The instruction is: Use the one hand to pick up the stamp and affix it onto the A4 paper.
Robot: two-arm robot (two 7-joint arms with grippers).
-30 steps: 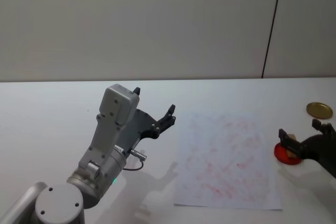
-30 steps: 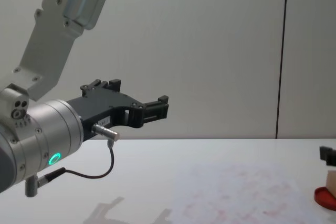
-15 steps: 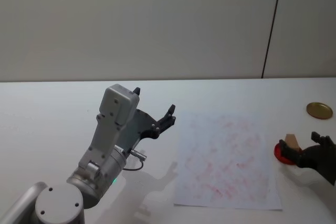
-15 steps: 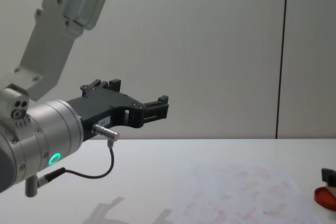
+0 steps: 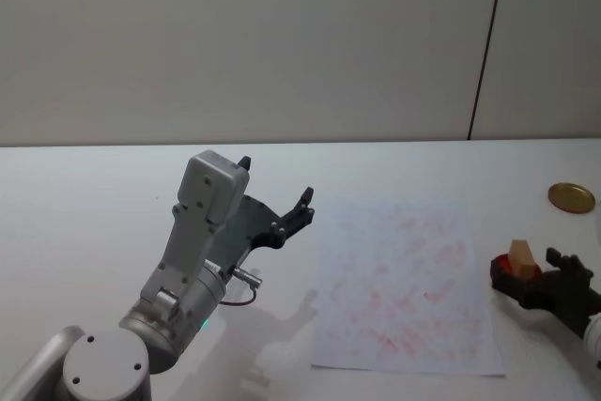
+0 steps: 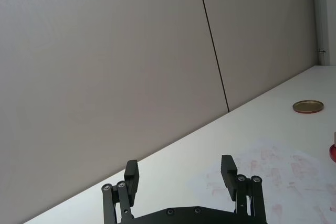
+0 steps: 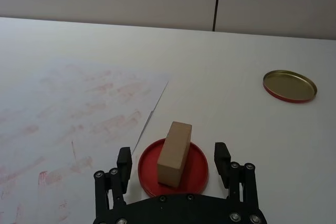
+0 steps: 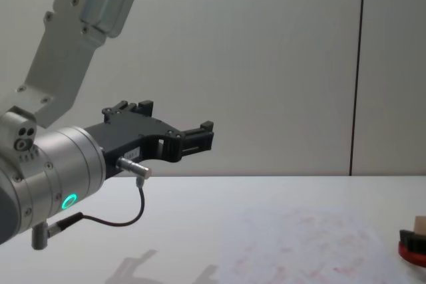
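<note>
My right gripper (image 7: 173, 155) spreads two fingers astride one stamp (image 7: 176, 148) on one ink pad (image 7: 148, 167), beside one A4 paper (image 7: 63, 114); left gripper (image 6: 179, 169) hangs parted.

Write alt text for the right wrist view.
A small tan wooden stamp stands on a flat round red ink pad ahead of the open jaws of the black right gripper. Red-smudged white paper lies beside it, a round gold lid beyond.

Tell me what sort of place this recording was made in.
Probably a robot test bench in a lab or office: a white table against a plain panelled wall, and an A4 paper smudged with red prints beside the stamp on its red ink pad.
</note>
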